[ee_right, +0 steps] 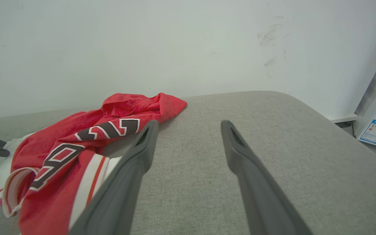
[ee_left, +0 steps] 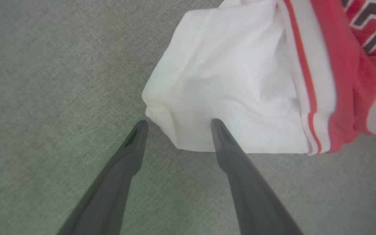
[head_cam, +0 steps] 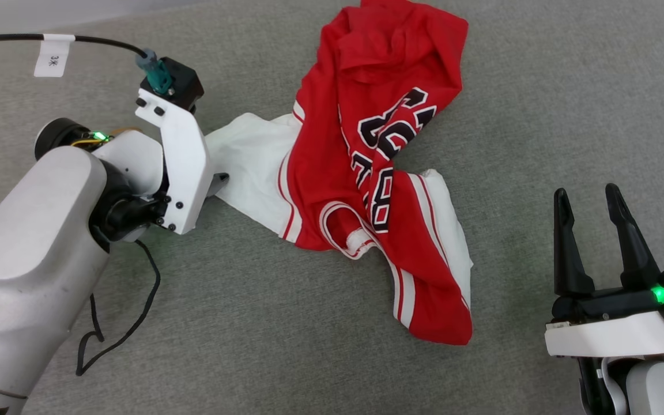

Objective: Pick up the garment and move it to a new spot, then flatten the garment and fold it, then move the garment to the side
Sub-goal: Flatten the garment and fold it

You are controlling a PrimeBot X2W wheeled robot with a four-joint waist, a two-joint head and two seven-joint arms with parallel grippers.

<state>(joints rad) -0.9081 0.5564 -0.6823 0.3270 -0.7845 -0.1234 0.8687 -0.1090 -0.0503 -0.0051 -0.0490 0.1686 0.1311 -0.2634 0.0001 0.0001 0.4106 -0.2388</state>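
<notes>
- Left gripper (ee_left: 179, 125) spread; I see its fingertips bracketing the white sleeve corner of the garment (head_cam: 332, 190).
- Right gripper (head_cam: 587, 196) spread, empty, over bare grey cushion (head_cam: 568, 104), well apart from the hem.

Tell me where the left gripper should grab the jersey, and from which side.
Probably best: grip the white sleeve at its outer corner, coming in low from the robot's left. That corner of the jersey juts out, free of the bunched red body, toward the left gripper, whose open fingers bracket it.

thin soft-cloth garment (head_cam: 332, 167) on matt, coarse-woven grey fabric surface (head_cam: 539, 115)
</notes>
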